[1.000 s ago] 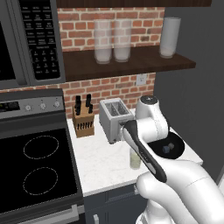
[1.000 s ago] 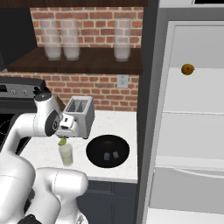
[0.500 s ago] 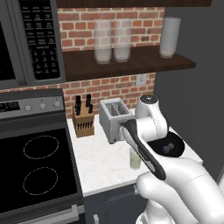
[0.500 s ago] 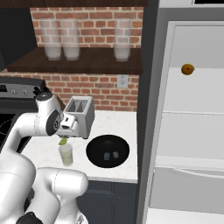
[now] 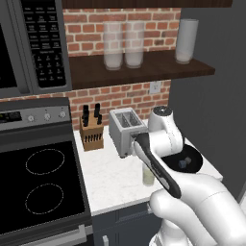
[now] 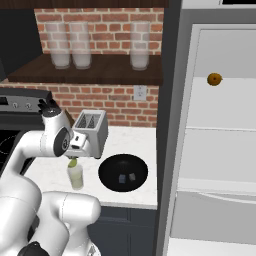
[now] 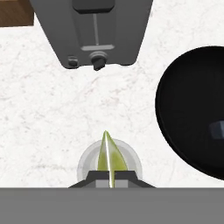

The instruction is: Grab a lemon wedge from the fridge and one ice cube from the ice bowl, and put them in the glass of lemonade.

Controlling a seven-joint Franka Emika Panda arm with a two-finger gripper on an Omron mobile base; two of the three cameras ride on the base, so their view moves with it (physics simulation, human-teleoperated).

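The fridge stands open at the right, its pale shelves bare apart from a small orange ball on an upper shelf. Beside it the white tabletop carries a grey toaster against the brick wall, with a knife block further toward the stove. The wide black ice bowl sits just to the fridge side of the glass of lemonade, the two near each other but apart; a couple of ice cubes lie in the bowl's bottom.

The end effector hangs directly above the glass, jaws pinched tight on the lemon wedge, which in the hand view points across the round rim below it.

The risk from here, as I judge it, lies in the drop. The wedge looks nearly as long as the mouth of the glass is wide, so released slightly off centre it could catch the rim and tumble onto the tabletop. Lowering too far could knock the light glass over and spill it. The ice cube is not yet fetched, and the cubes are small and may slip from the jaws.
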